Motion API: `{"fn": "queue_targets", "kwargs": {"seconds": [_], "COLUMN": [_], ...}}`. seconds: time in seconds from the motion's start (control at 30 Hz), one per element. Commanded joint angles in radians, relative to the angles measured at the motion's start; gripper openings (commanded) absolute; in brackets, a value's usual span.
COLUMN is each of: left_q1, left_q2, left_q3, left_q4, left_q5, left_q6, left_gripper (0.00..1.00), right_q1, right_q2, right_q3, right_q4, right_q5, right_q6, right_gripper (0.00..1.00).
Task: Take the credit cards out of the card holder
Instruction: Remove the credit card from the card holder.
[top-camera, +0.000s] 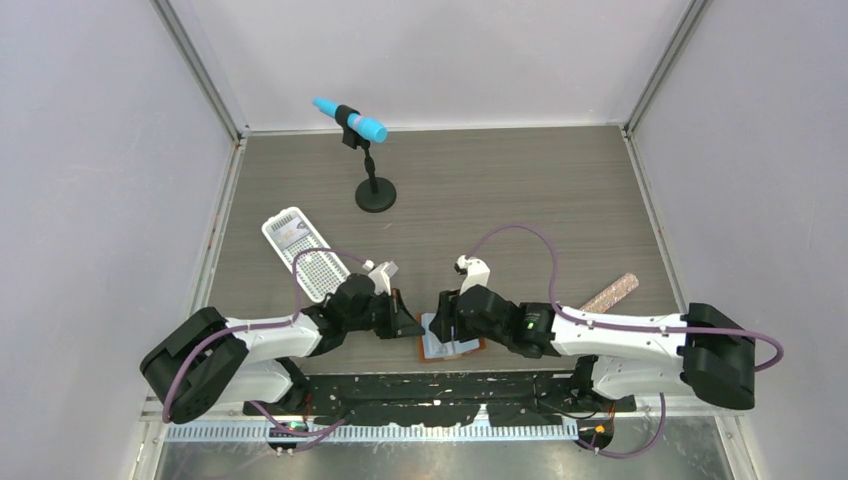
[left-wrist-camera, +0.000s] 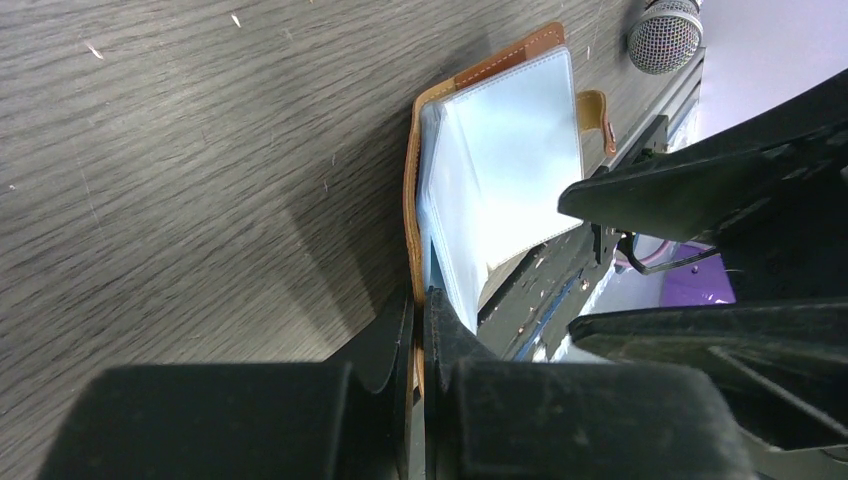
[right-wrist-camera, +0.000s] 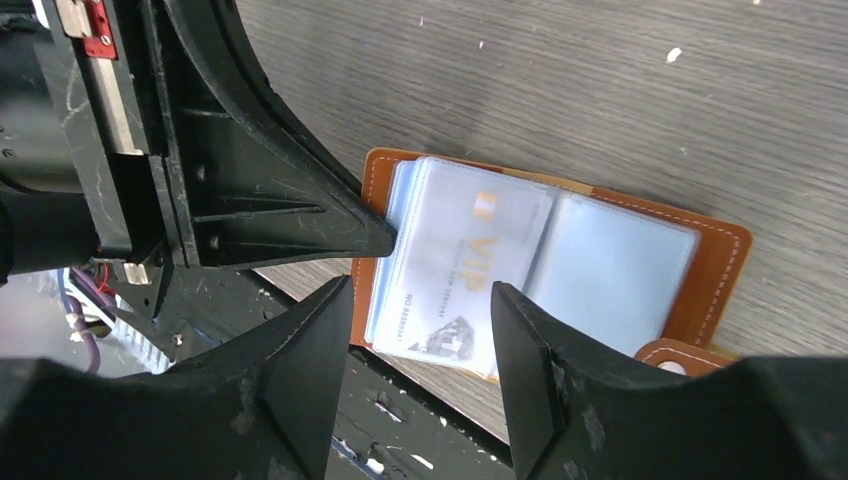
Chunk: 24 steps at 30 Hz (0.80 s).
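Observation:
The card holder (right-wrist-camera: 710, 262) lies open at the table's near edge, tan leather with pale blue pockets, its snap tab (right-wrist-camera: 672, 357) at the near side. A pale credit card (right-wrist-camera: 465, 262) printed "VIP" sits on the left half of the holder. My left gripper (left-wrist-camera: 420, 298) is shut on the card holder (left-wrist-camera: 500, 160), pinching the leather cover's edge. My right gripper (right-wrist-camera: 418, 300) hangs open just above the card, which shows between its fingers, untouched. In the top view, the left gripper (top-camera: 408, 322) and the right gripper (top-camera: 442, 322) meet over the card holder (top-camera: 452, 348).
A white perforated tray (top-camera: 305, 255) lies at the left. A blue microphone on a black stand (top-camera: 374, 190) is at the back. A pink glittery stick (top-camera: 610, 293) lies at the right. The black base rail (top-camera: 440, 385) runs just below the holder.

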Motion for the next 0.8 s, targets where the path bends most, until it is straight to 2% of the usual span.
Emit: {"fn": "queue_targets", "kwargs": {"seconds": [0.0,0.23,0.6,0.77], "left_q1": [-0.007,-0.007,-0.007,-0.008], "left_q2": [-0.009,-0.02,-0.029,-0.029], "left_q3": [0.035,0.033,0.025,0.024], "left_q4": [0.016,0.008,0.006,0.006], "left_q5": [0.007,0.006,-0.001,0.0], "left_q6": [0.022,0.024,0.023,0.023], "left_gripper": [0.0,0.0,0.0,0.0], "right_q1": [0.013,0.019,0.039,0.045], "right_q2": [0.055,0.132,0.202,0.202], "right_q3": [0.007,0.011,0.02,0.025], "right_q4": [0.091,0.076,0.066,0.054], "right_q5": [-0.007,0.017,0.024,0.029], "right_q6": [0.0,-0.002,0.004,0.009], "right_gripper": [0.62,0.68,0.65,0.69]}}
